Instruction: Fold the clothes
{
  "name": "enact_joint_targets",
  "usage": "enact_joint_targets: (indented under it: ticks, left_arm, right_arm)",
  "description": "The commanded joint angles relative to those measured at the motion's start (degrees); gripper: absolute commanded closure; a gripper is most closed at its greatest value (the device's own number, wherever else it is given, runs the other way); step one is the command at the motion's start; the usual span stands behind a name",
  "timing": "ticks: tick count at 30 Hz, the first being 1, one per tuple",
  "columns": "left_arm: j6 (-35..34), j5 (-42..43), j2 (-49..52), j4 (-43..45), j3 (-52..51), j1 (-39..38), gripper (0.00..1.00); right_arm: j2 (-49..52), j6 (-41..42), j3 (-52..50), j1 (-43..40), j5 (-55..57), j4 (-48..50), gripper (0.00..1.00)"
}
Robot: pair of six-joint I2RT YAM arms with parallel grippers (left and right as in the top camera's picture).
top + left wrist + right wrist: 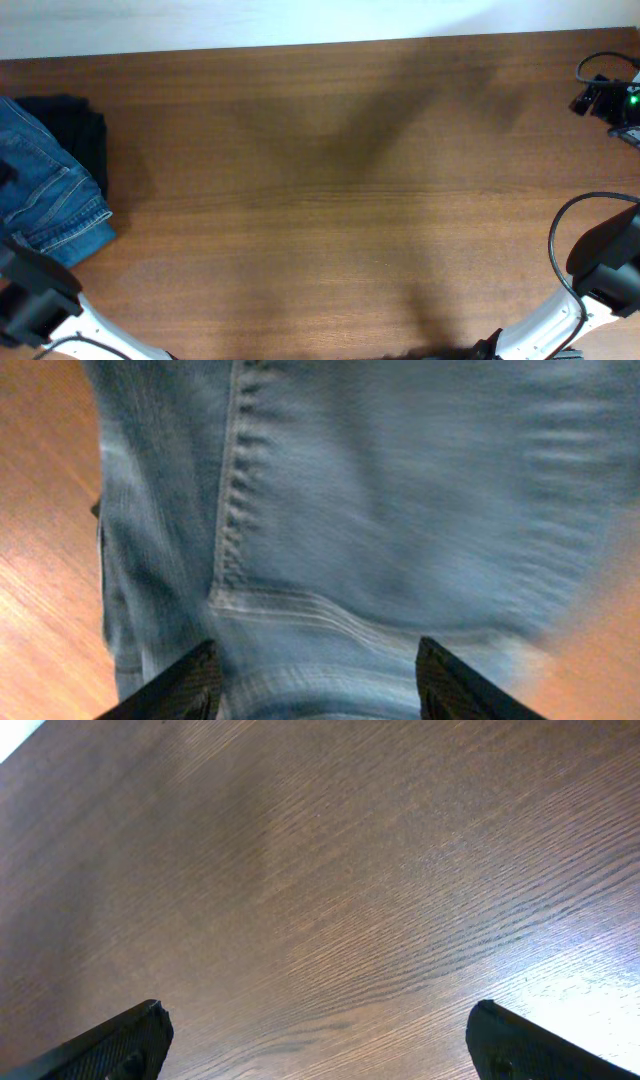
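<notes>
The clothes, blue denim jeans [45,190], lie folded at the table's far left edge, partly on top of a black garment [85,125]. The left wrist view is filled with the same denim [400,490], its stitched seam running down the left side. My left gripper [317,647] hovers over this cloth, open, its two dark fingertips well apart and nothing pinched between them. The left arm [35,295] comes in from the bottom left corner. My right gripper [318,1012] is open wide above bare wood, far from the jeans. The right arm [600,270] sits at the bottom right.
The brown wooden table [330,200] stretches between the two arms. My right gripper with a green light [612,100] is at the upper right edge. A black cable [553,240] loops beside the right arm.
</notes>
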Motion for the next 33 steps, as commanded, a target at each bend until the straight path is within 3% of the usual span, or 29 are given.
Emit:
enact_joint_targets:
  ticks: [1, 10, 11, 14, 33]
  left_arm:
    - [0.26, 7.52, -11.93, -3.43, 4.72, 0.15, 0.38]
    - [-1.16, 9.73, -32.74, -17.4, 4.44, 0.04, 0.43]
    - [-0.28, 9.73, -34.73, -17.42, 4.15, 0.04, 0.0]
    - [2.95, 9.66, -40.76, -17.4, 4.02, 0.04, 0.0]
    - [2.91, 9.66, -65.05, -17.38, 4.04, 0.04, 0.0]
  right_arm:
    - [-0.37, -0.17, 0.04, 0.04, 0.26, -0.02, 0.01]
    - [-0.37, -0.17, 0.04, 0.04, 0.26, -0.02, 0.01]
    - [-0.37, -0.17, 0.04, 0.04, 0.26, -0.02, 0.01]
    - [-0.37, -0.17, 0.04, 0.04, 0.26, -0.02, 0.01]
    - [-0.35, -0.17, 0.04, 0.04, 0.26, -0.02, 0.01]
